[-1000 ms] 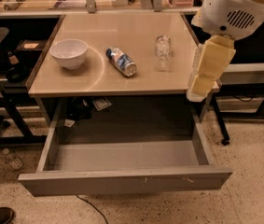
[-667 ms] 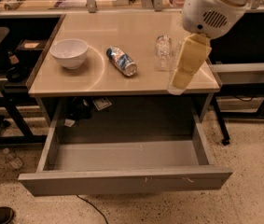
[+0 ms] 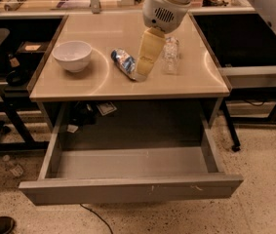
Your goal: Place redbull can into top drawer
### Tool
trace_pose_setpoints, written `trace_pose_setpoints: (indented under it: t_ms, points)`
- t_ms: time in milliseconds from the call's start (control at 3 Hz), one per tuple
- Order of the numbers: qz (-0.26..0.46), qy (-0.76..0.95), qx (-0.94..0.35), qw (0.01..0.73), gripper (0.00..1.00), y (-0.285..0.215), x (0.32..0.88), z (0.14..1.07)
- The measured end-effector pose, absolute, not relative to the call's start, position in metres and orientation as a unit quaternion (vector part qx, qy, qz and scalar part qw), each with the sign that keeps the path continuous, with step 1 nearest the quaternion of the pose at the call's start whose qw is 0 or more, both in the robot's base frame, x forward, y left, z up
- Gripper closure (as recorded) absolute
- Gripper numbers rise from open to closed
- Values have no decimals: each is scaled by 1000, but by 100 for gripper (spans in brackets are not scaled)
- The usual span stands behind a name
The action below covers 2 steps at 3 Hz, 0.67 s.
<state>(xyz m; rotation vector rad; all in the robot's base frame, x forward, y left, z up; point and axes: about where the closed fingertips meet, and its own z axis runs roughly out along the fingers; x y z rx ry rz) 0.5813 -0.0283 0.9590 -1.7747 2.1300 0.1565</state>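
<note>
The redbull can (image 3: 125, 63) lies on its side on the beige tabletop (image 3: 93, 84), blue and silver, to the right of the white bowl. My gripper (image 3: 146, 68) hangs down from the white arm, its cream-coloured end just right of the can and partly over the can's near end. The top drawer (image 3: 128, 186) is pulled out below the table, grey, wide and shallow, with a black object and cards at its back left.
A white bowl (image 3: 72, 55) stands at the table's left. A clear crinkled plastic bottle (image 3: 169, 55) stands right of my gripper. Dark shelving sits to both sides, and clutter lies on the floor under the table.
My arm has swung left across the table, from near its right edge, past the bottle, to beside the can. The can, the bowl, the bottle and the drawer have not moved.
</note>
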Motion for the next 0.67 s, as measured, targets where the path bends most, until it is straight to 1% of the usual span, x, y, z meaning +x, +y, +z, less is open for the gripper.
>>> trace_pose_setpoints:
  t_ms: [333,667]
  points:
    - [55,754,-628,181,0,-28,581,959]
    - [65,770,-607,186,0,-24,593,950]
